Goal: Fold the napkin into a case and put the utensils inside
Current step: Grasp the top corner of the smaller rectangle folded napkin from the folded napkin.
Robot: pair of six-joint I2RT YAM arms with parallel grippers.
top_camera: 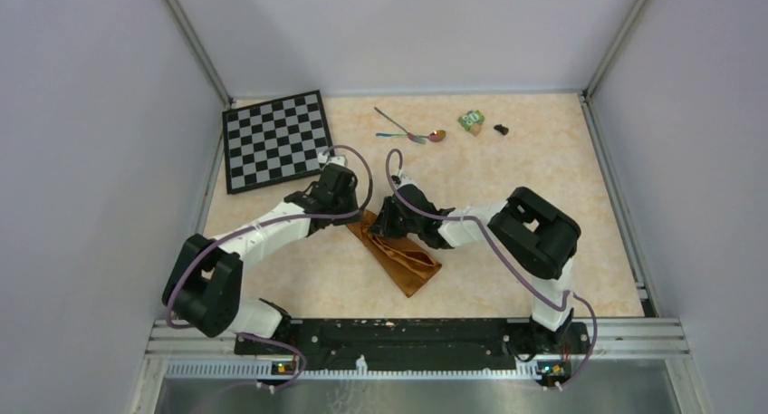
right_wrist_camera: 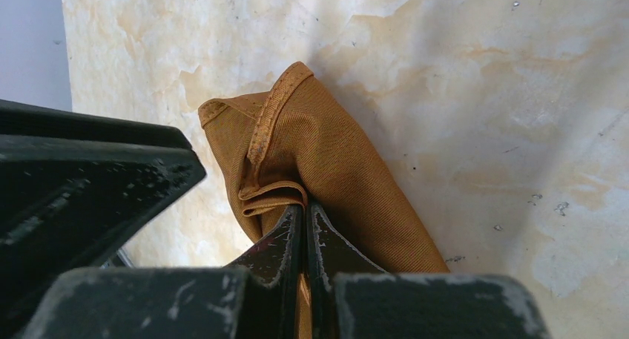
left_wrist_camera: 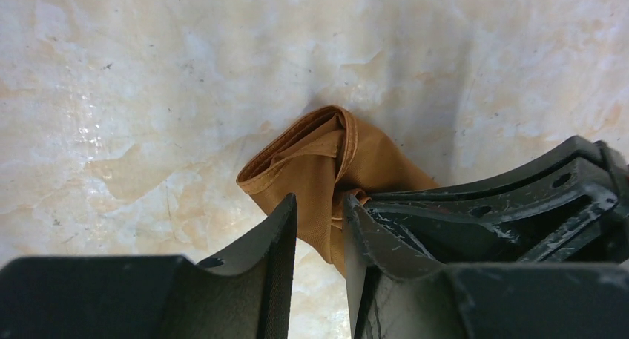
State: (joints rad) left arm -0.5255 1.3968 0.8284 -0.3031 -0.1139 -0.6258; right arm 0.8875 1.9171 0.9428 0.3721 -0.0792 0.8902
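The napkin (top_camera: 399, 255) lies as a narrow orange-brown folded strip, slanting across the middle of the table. Both grippers meet at its far end, which is lifted and bunched. My right gripper (right_wrist_camera: 305, 209) is shut on a fold of the napkin (right_wrist_camera: 334, 153), and a sliver of cloth shows between its fingers. My left gripper (left_wrist_camera: 320, 198) stands with its jaws apart above the napkin's far end, with no cloth between them. The utensils (top_camera: 409, 134), a spoon with a coppery bowl (top_camera: 436, 136) and a thinner piece, lie far back on the table.
A black-and-white chessboard (top_camera: 276, 140) lies at the back left. A small green block (top_camera: 470, 120) and a small black object (top_camera: 501, 128) sit right of the utensils. Grey walls close the table on three sides. The right arm's fingers (left_wrist_camera: 512, 205) crowd the left wrist view.
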